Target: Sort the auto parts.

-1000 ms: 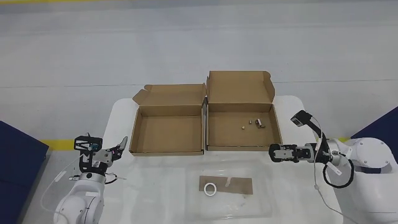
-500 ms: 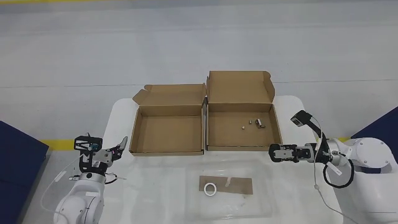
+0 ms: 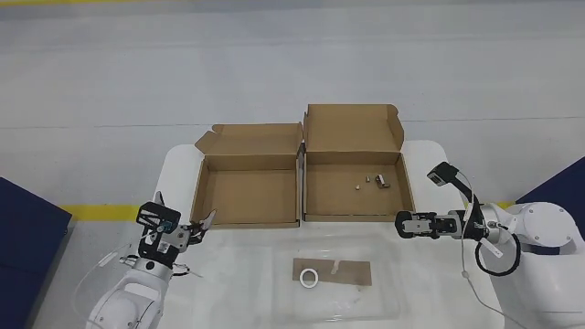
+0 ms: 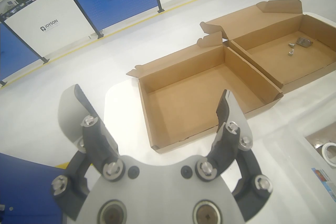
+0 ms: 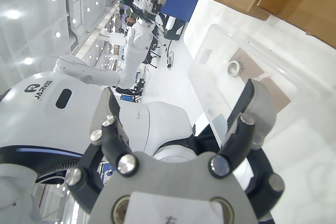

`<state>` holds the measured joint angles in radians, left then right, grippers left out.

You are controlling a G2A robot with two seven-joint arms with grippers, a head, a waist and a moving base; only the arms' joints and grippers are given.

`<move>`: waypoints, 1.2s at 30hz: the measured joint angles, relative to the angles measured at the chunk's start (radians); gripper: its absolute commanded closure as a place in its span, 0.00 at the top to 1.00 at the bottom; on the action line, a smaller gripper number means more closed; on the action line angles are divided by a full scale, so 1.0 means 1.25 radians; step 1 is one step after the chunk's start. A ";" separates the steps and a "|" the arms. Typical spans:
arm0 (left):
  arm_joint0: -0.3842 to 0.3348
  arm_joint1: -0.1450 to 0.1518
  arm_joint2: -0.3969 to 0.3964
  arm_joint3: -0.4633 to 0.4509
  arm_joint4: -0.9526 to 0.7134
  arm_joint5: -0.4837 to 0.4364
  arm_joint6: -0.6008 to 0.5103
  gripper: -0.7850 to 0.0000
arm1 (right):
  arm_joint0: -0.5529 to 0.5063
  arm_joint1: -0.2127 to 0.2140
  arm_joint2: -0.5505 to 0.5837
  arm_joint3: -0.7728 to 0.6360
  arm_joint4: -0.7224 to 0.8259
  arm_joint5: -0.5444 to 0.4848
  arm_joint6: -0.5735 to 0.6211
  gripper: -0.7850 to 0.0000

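Support: white surface (image 3: 239, 258) carrying two open cardboard boxes side by side on its far half and a clear tray nearer the robot.
Far left: left box (image 3: 247, 199) (image 4: 183, 101), lid flap folded back, floor bare, one side wall touching its neighbour.
Far right: right box (image 3: 334, 199) (image 4: 288, 64), also with its lid folded back, holding three small metal parts.
Sorted parts: two bolts (image 3: 362, 182) (image 4: 290, 49) and a flat metal bracket (image 3: 381, 181) (image 4: 304, 42) lie close together on the right box's floor, toward its far right corner. The bracket is just beside the bolts; whether it touches them cannot be told.
Near middle: clear tray (image 3: 388, 303) (image 5: 202, 62) in front of the two boxes, apart from them, with a brown cardboard sheet (image 3: 352, 272) (image 5: 273, 96) lying flat inside.
Unsorted part: white ring (image 3: 309, 279) (image 5: 233, 68) (image 4: 329, 152) lies flat on the left end of the cardboard sheet, inside the clear tray.
Left arm: left end effector (image 3: 192, 228) (image 4: 151, 93) has its fingers spread wide apart and holds nothing. It sits over the surface just beside the near left corner of the left box, pointing toward that box.
Right arm: right end effector (image 3: 400, 226) (image 5: 178, 89) has its fingers apart with nothing between them. It sits raised over the surface just beside the near right corner of the right box, facing the clear tray.
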<state>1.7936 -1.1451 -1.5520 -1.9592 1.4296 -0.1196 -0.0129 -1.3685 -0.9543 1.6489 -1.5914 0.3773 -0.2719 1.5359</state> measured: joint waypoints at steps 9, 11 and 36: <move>0.016 0.003 0.033 -0.057 0.069 -0.050 -0.038 1.00 | 0.000 0.000 0.000 0.000 0.000 0.000 0.000 1.00; 0.021 0.004 0.051 -0.091 0.094 -0.090 -0.075 1.00 | 0.000 0.000 0.000 0.000 0.000 0.000 0.000 1.00; -0.054 0.011 0.227 -0.242 0.123 -0.416 -0.471 1.00 | 0.000 0.000 0.000 0.000 0.000 0.000 0.000 1.00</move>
<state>1.7263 -1.1319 -1.2684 -2.2623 1.5830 -0.6394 -0.6017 -1.3685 -0.9543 1.6489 -1.5914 0.3773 -0.2720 1.5359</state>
